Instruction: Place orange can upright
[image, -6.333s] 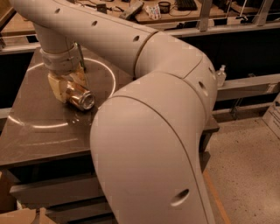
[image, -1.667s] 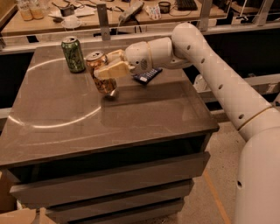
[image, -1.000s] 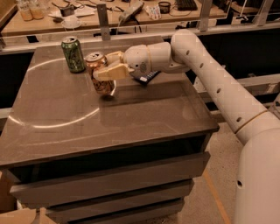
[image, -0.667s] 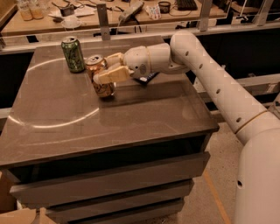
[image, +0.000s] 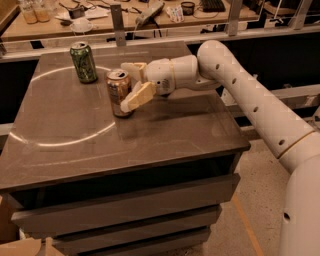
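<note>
The orange can (image: 118, 93) stands upright on the dark table (image: 165, 130), left of its middle, silver top up. My gripper (image: 131, 85) reaches in from the right at can height. It is open, with its pale fingers (image: 139, 96) spread wider than the can. One finger is behind the can and one is in front of its right side. The dark green can (image: 83, 62) stands upright at the back left, a short way from the orange can.
The table's right edge (image: 235, 125) and front edge (image: 125, 165) drop to drawers below. A metal rail (image: 150, 36) runs behind the table, with a cluttered desk (image: 165, 10) beyond it. My white arm (image: 250, 100) crosses the table's right rear corner.
The fingers have spread apart from the orange can and drawn slightly right. The can has gone from leaning to upright.
</note>
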